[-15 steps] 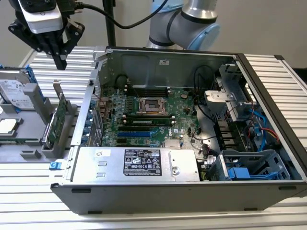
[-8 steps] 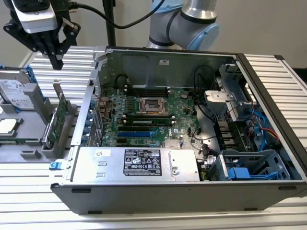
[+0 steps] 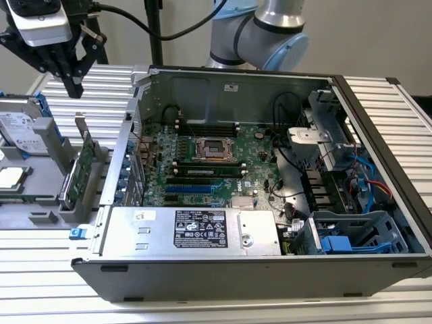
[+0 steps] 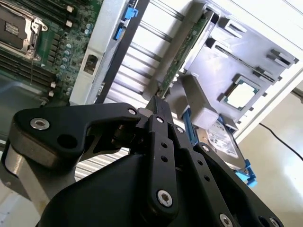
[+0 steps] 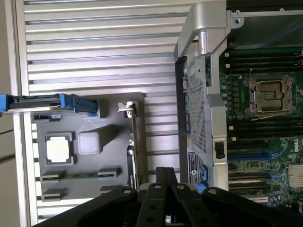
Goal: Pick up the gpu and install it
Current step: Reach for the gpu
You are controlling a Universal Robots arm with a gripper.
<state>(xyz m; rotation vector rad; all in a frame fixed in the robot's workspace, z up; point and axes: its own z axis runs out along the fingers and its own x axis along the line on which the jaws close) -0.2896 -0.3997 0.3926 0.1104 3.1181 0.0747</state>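
- The black two-fingered hand (image 3: 72, 86) is clenched on nothing, fingertips pressed together in both wrist views (image 4: 158, 105) (image 5: 165, 172).
- The gpu, a thin green card with a silver end bracket (image 3: 86, 162) (image 5: 134, 142), stands on edge in a grey plastic holder tray (image 3: 40, 202).
- The card is below the hand, apart from it.
- The tray rests on the ribbed metal bench (image 3: 40, 297), just beside the open grey computer case (image 3: 223, 270), on the exterior view's left.

My arm (image 3: 260, 30), silver tubes, pale blue joint caps, black cable (image 3: 132, 21) trailing off it, my claw (image 4: 160, 105), matte black linkages, silver screws and pivot pins
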